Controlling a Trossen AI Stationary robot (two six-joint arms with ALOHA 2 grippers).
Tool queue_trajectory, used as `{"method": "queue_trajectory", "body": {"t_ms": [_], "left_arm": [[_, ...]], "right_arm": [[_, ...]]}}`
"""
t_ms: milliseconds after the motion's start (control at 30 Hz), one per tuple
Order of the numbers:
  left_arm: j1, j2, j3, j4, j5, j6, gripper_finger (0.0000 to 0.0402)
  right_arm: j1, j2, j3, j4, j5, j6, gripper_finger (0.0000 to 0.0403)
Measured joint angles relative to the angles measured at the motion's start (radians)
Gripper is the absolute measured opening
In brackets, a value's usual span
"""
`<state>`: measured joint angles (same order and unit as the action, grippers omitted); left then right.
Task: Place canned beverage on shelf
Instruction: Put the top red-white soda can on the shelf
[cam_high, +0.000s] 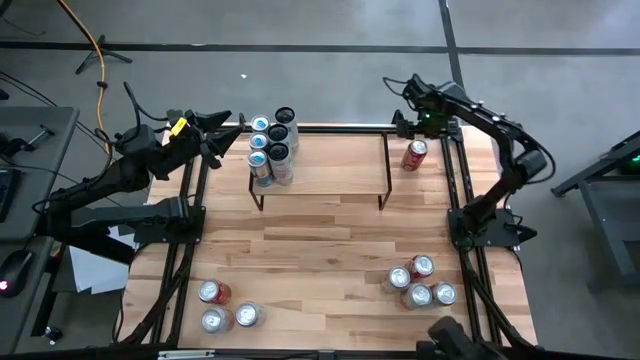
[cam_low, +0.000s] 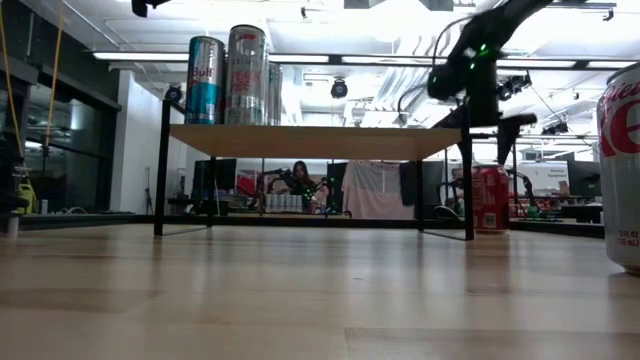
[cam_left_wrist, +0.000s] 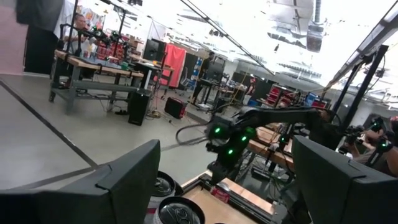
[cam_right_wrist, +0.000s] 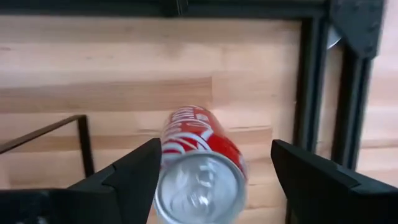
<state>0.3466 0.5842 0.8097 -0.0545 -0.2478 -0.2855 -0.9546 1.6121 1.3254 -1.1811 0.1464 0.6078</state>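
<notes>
My low view chops the big red-and-white soda can (cam_low: 622, 165) at the right edge. My left wrist view barely catches two black can tops (cam_left_wrist: 177, 210). Labels on the shelf's tall slim cans (cam_low: 232, 75) are partly readable.

"Red Bull" on blue can (cam_low: 204, 80)

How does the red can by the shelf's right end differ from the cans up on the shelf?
The red can stands alone on the tabletop; the shelf cans are clustered on the shelf at its left end. It is red with white script and shorter; in the low view the shelf cans are taller, slimmer, blue and silver. The right end effector hovers open over the red can. All stand upright.
</notes>
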Motion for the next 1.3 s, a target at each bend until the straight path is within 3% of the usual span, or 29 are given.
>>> {"method": "queue_trajectory", "body": {"t_ms": [233,367,567,767,1067,1300], "left_arm": [[0.0,0.0,0.0,-0.001,-0.001,0.0,0.0305],[0.0,0.0,0.0,-0.001,-0.001,0.0,0.0305],[0.0,0.0,0.0,-0.001,-0.001,0.0,0.0305],[0.0,0.0,0.0,-0.001,0.0,-0.001,0.0305],[0.0,0.002,0.0,-0.001,-0.001,-0.001,0.0305],[0.0,0.006,0.0,-0.001,-0.034,-0.027,0.0305]], "right_arm": [[0.01,-0.167,0.001,0.001,0.038,-0.037,0.0288],[0.016,-0.201,0.002,0.009,0.032,-0.072,0.0289],[0.003,-0.166,0.002,0.003,-0.054,-0.081,0.0316],[0.009,-0.13,0.002,0.018,-0.047,-0.136,0.0368],[0.079,-0.106,0.002,-0.014,-0.006,-0.182,0.0374],[0.028,-0.079,0.002,-0.02,-0.012,-0.152,0.0374]]}}
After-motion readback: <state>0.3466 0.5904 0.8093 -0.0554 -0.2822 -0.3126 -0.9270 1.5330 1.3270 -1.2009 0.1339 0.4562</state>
